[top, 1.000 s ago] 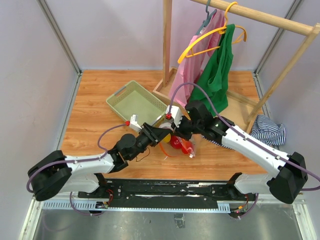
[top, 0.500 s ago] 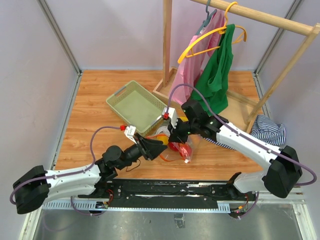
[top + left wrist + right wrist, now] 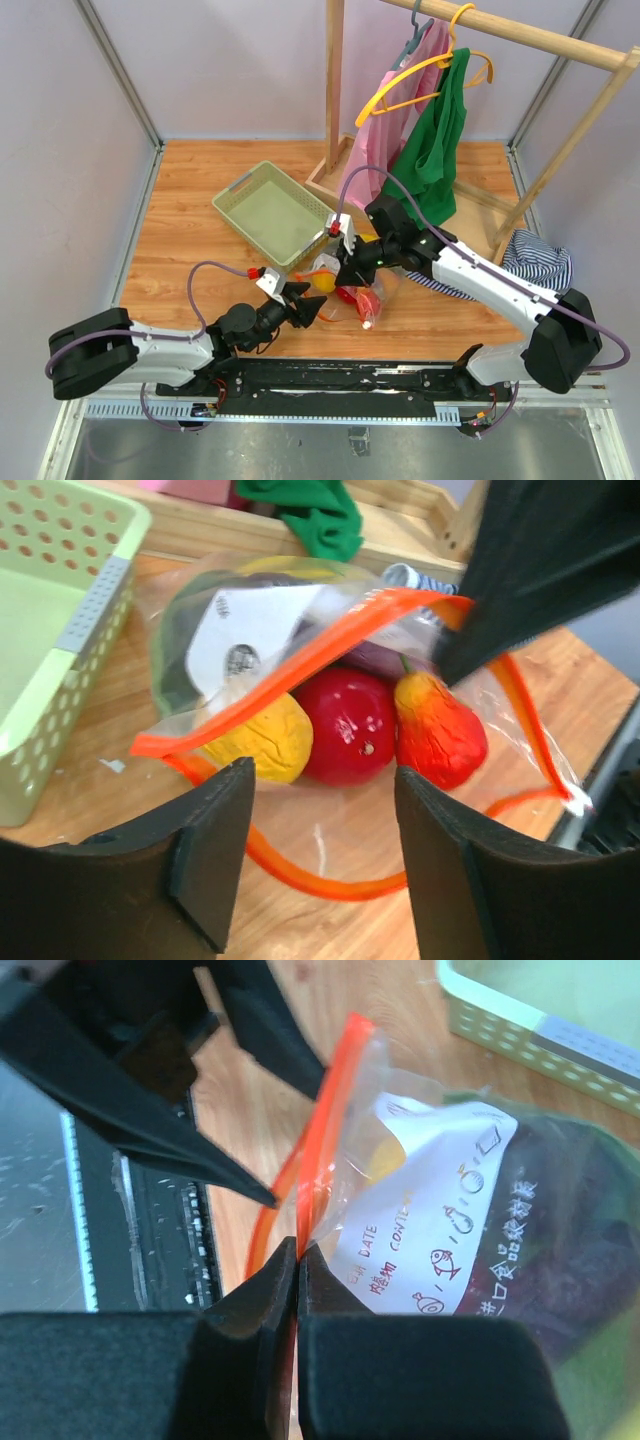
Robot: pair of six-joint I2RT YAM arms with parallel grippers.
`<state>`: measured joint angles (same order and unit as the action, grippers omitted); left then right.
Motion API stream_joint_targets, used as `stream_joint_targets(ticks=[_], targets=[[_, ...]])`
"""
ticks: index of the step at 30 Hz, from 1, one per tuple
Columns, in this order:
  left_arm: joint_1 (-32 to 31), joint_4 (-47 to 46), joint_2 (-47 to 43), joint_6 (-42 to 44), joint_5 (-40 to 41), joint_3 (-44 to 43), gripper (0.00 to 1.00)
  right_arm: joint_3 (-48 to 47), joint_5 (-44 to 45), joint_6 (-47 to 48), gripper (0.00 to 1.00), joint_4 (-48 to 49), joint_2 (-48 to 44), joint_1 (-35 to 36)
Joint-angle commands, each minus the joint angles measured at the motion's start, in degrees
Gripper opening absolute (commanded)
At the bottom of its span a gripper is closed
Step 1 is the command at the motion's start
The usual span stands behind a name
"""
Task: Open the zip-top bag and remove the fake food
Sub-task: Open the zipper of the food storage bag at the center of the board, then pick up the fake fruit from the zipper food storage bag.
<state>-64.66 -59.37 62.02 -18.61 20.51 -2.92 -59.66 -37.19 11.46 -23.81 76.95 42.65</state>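
Note:
The zip-top bag (image 3: 352, 282) lies on the wooden table in front of the green basket, its mouth open toward the left arm. My right gripper (image 3: 343, 264) is shut on its upper orange zip strip (image 3: 325, 1130) and holds that edge up. My left gripper (image 3: 312, 306) is open and empty, just short of the bag mouth (image 3: 322, 810). The lower zip strip (image 3: 330, 882) lies on the table between its fingers. Inside the bag is the fake food: a yellow piece (image 3: 255, 738), a red fruit (image 3: 345, 725) and an orange-red fruit (image 3: 437, 730). A white label (image 3: 440, 1215) is on the bag wall.
The pale green basket (image 3: 270, 210) sits left behind the bag, and also shows in the left wrist view (image 3: 50, 630). A wooden clothes rack (image 3: 333, 100) with pink and green garments (image 3: 435, 140) stands behind. A striped cloth (image 3: 535, 260) lies at the right.
My left gripper has drawn back from the bag toward the near edge and now stands open. My right gripper keeps hold of the zip strip and has shifted slightly left.

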Motion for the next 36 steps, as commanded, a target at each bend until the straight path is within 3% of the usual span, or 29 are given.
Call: stream_joint_targets(ticks=[1, 6, 10, 16, 21, 24, 26, 30, 36], targets=[[-0.42, -6.66, 3.61, 2.05, 7.98, -0.68, 0.65, -2.25, -12.04, 2.16, 0.01, 0.03, -0.24, -0.55], [-0.3, -4.98, 2.62, -0.13, 10.65, -0.65, 0.75, -2.4, -18.05, 5.65, 0.01, -1.71, 0.34, 1.01], [1.23, 1.7, -0.86, -2.37, 8.87, -0.02, 0.77, -3.85, -13.54, 7.76, 0.01, -3.7, 1.96, 5.04], [3.58, 10.44, -5.8, -8.2, 6.09, 2.3, 0.81, -3.75, -9.67, 9.75, 0.02, -4.74, 2.77, 5.03], [5.59, 11.44, -5.82, -11.12, 2.16, 2.79, 0.84, -5.56, -13.09, 15.63, 0.48, -9.92, 2.15, 4.82], [7.49, 9.64, -5.2, -12.12, -1.39, 2.92, 0.83, -7.54, -17.09, 19.37, 0.58, -14.34, 0.96, 3.03], [8.98, 9.15, -4.38, -12.32, -3.55, 2.79, 0.81, -8.21, -17.88, 19.69, 0.59, -15.07, 0.28, 1.22], [10.49, 8.49, -2.59, -10.6, -7.03, 1.95, 0.7, -8.3, -8.48, 14.2, 0.55, -10.88, 1.48, -1.25], [11.82, 9.21, -0.28, -9.4, -12.64, 0.02, 0.64, -12.96, -5.68, 14.05, 0.35, -14.79, 9.6, -0.91]])
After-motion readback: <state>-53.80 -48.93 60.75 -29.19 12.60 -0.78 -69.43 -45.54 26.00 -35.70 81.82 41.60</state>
